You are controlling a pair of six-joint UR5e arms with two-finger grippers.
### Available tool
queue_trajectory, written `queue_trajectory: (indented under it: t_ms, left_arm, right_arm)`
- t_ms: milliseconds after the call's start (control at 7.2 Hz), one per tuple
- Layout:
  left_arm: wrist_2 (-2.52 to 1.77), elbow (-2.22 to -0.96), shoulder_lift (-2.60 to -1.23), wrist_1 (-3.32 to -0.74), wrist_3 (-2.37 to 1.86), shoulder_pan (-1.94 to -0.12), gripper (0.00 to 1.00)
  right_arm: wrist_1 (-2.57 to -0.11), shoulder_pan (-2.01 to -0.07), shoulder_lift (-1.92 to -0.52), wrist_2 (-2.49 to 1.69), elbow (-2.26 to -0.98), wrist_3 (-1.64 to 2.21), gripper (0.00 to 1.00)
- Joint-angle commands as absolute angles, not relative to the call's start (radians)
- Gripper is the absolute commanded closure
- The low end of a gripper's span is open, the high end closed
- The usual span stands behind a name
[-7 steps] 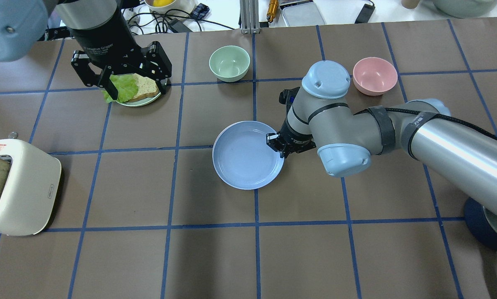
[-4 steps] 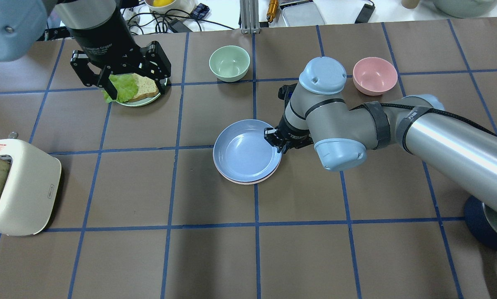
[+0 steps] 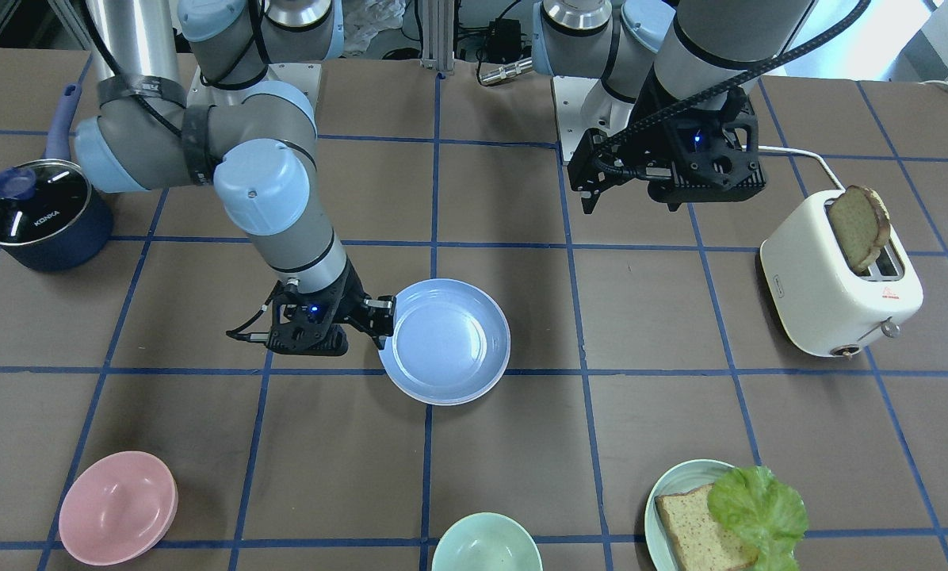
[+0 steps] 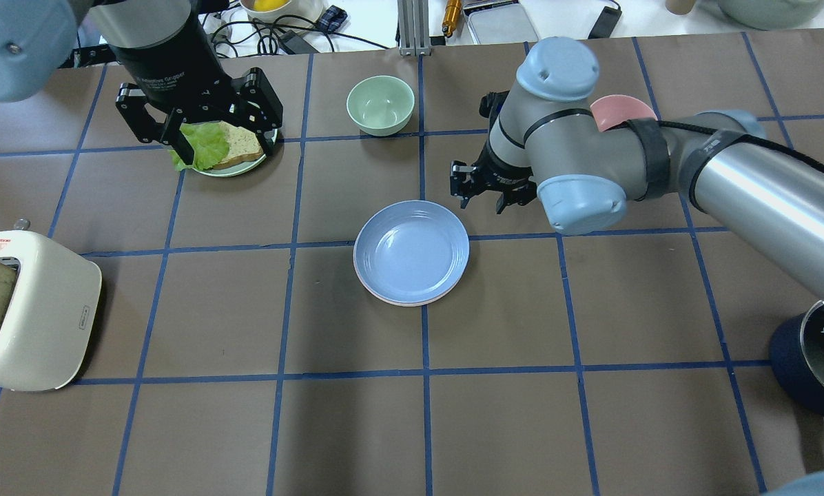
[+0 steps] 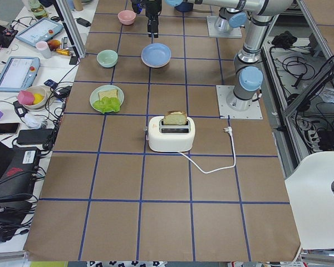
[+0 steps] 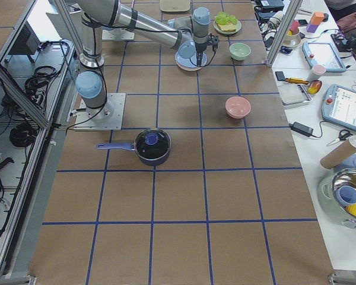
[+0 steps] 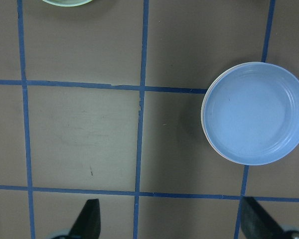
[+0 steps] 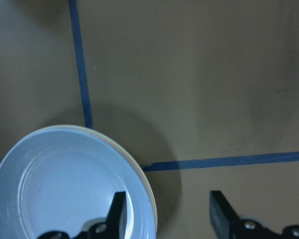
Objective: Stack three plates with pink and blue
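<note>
Blue plate (image 4: 410, 251) lies face up at the middle of the worktop (image 4: 591, 427), topping a stack. A thin rim of the pink plate (image 4: 412, 304) peeks out on the side towards me. I cannot count from these views whether all 3 plates are in the stack.

Nearest to it is my right tool (image 4: 481, 202), which hangs just beyond the blue plate's far right edge. Its 2 fingers are spread and hold nothing. My right wrist camera looks down on bare worktop between them, with the blue plate's rim showing beside 1 finger.

So the stack lies towards my base and slightly to my left of that tool, and my right arm is by far the nearer one. The blue plate is round, so it has no long axis to line up with. I judge the stacking done or nearly so. Drawing this tool away should go up and outward, off the rim, so nothing slides.

Further off, a pink bowl (image 4: 619, 110) sits partly hidden behind my right arm, and a green bowl (image 4: 380, 105) sits at the far side. Further left, my left tool (image 4: 226, 141) hovers over bare worktop, short of a green plate (image 3: 684, 472) of bread and lettuce, fingers wide and empty. A toaster (image 4: 33, 310) holding 1 slice stands farthest away, at my left edge.
</note>
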State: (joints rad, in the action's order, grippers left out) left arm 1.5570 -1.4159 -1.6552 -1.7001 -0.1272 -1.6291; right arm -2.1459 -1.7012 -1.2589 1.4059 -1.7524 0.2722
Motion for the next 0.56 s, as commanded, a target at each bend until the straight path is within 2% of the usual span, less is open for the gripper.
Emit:
queue_trajectory:
  t_ms: [0, 278, 417]
  left_arm:
    - [1.559, -1.416, -1.655, -1.701, -0.127, -1.629, 0.00]
    - [1.559, -1.416, -1.655, -1.701, -0.127, -1.629, 0.00]
    - [1.559, -1.416, -1.655, -1.701, -0.127, -1.629, 0.00]
  right_arm:
    - [-1.873, -1.585, -1.275, 1.423, -1.582, 0.130, 0.35]
    - [-1.646, -1.566, -1.311, 1.591, -1.403, -0.012, 0.35]
    - [-1.543, -1.574, -1.369, 1.609, -1.379, -0.017, 0.35]
